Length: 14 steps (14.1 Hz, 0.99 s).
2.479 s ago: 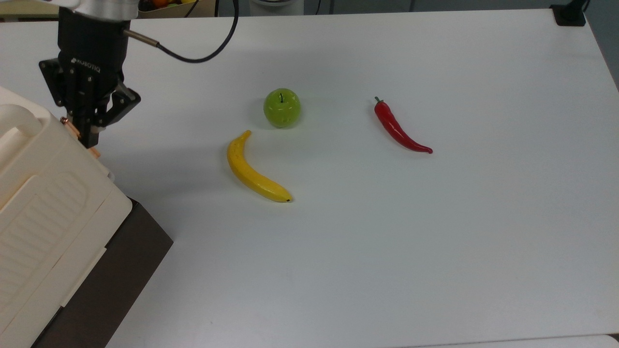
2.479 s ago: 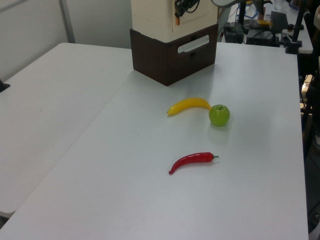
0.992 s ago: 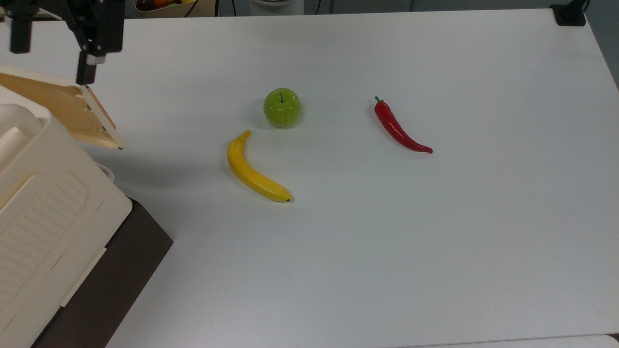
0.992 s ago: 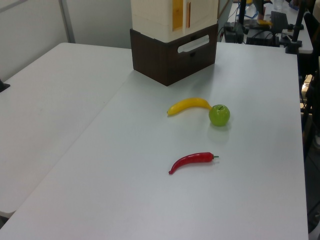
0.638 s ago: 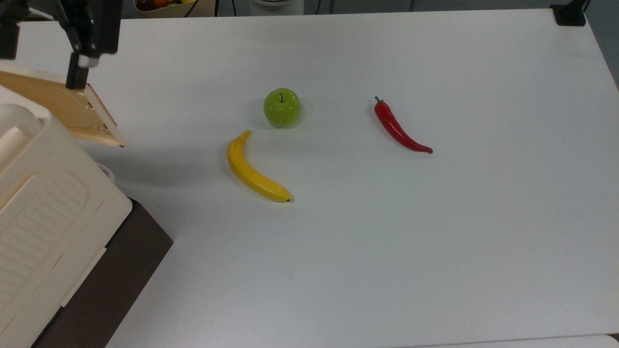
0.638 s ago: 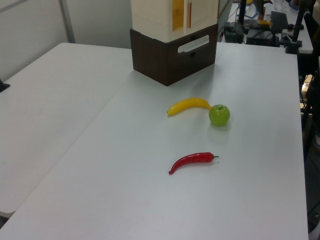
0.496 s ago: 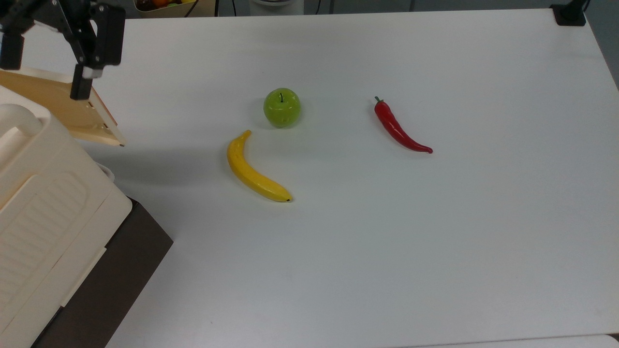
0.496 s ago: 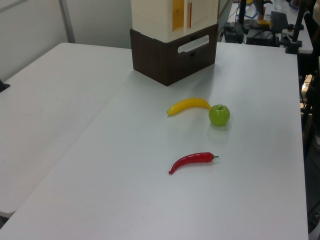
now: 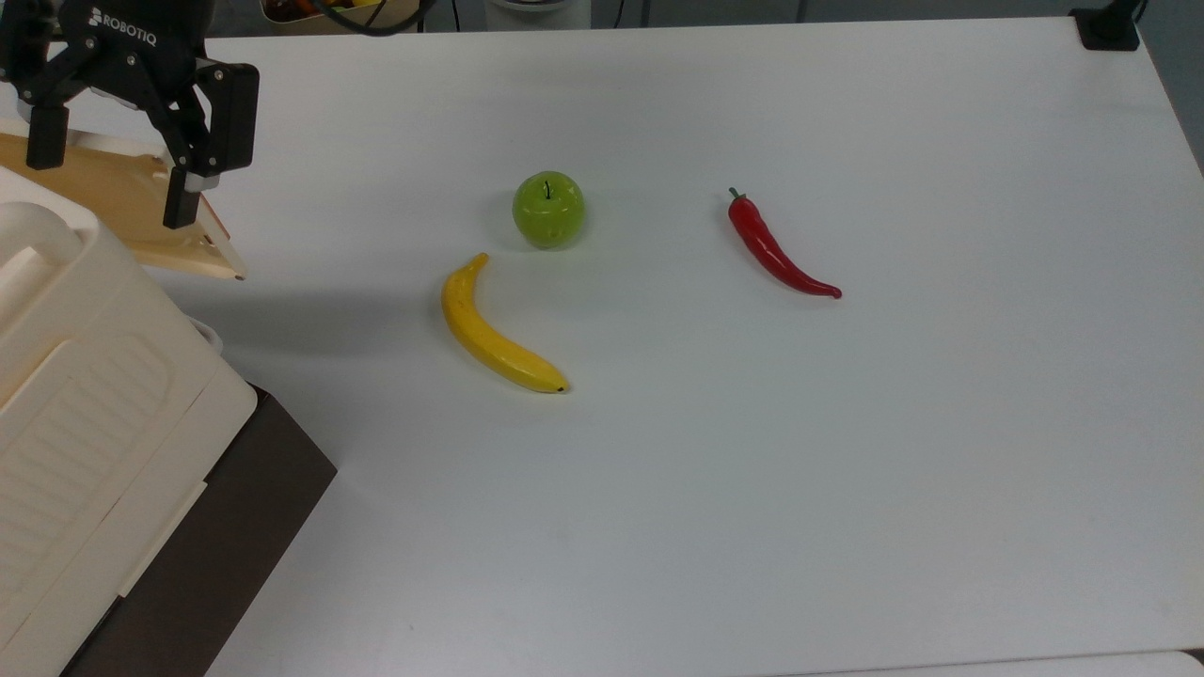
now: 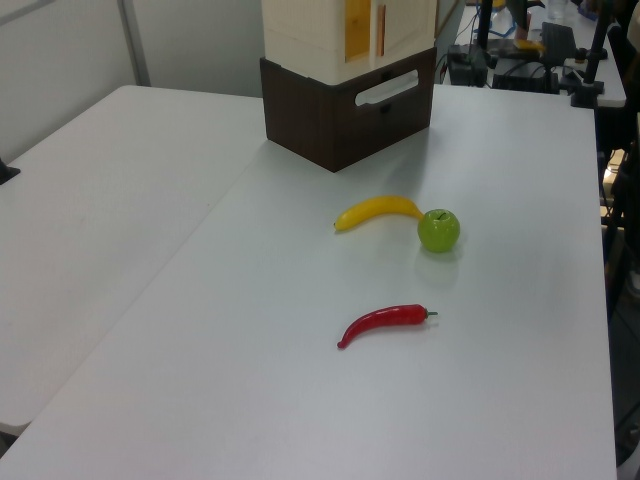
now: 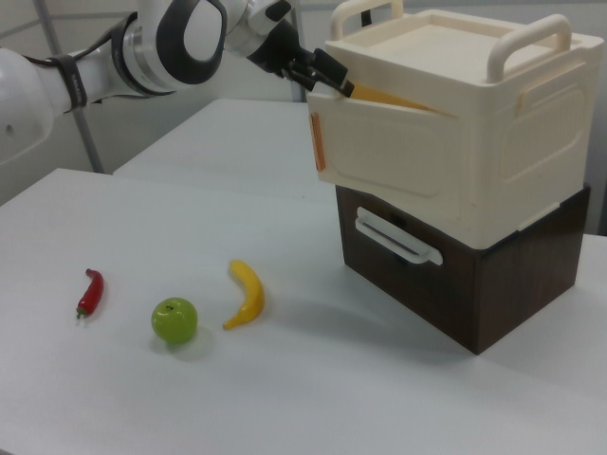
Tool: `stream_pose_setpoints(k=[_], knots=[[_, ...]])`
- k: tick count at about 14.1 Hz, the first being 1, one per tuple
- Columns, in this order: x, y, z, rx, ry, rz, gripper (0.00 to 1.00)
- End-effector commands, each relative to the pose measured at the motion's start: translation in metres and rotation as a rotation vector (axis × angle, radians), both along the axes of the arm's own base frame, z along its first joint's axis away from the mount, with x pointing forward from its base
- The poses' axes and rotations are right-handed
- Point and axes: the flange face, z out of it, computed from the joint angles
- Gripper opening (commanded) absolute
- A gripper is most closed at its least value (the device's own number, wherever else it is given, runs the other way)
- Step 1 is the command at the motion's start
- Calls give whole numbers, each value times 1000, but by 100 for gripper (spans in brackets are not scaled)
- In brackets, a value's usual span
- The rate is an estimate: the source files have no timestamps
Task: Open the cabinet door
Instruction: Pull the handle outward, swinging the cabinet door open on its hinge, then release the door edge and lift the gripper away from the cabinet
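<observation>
The cabinet door [image 9: 122, 212] stands part-way open from the big cream box [image 9: 85, 414], its tan-yellow inner face showing in the top view. Seen from the right view, the cabinet door [image 11: 379, 161] swings outward, hinged at its side, cream on the outside with an orange strip on its edge. My gripper [image 9: 111, 172] is open above that inner face, its two black fingers wide apart and holding nothing. In the right view my gripper [image 11: 330, 80] sits at the door's upper edge. The left view has the cabinet door [image 10: 356, 28] at a slant at the top.
A dark brown drawer box [image 9: 216, 536] carries the cream box. On the white table [image 9: 847, 470] lie a yellow banana [image 9: 497, 329], a green apple [image 9: 548, 209] and a red chili pepper [image 9: 776, 249], all to the top view's right of the cabinet.
The door, shut 2.5 s ago with the gripper at its edge, now hangs ajar. In the last half second the open gripper shifted toward the top view's lower right, over the door.
</observation>
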Motion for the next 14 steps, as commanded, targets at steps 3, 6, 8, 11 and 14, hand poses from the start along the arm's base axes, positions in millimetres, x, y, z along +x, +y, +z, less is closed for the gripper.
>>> stream_pose_setpoints(k=[3, 6, 8, 11, 14], knots=[[-31, -15, 8, -78, 211, 68, 100], [-39, -22, -5, -100, 352, 116, 100], [-45, -33, -10, -85, 408, 94, 100], [-60, -53, -16, -65, 507, 102, 100], [-74, -77, -19, -29, 563, 100, 100]])
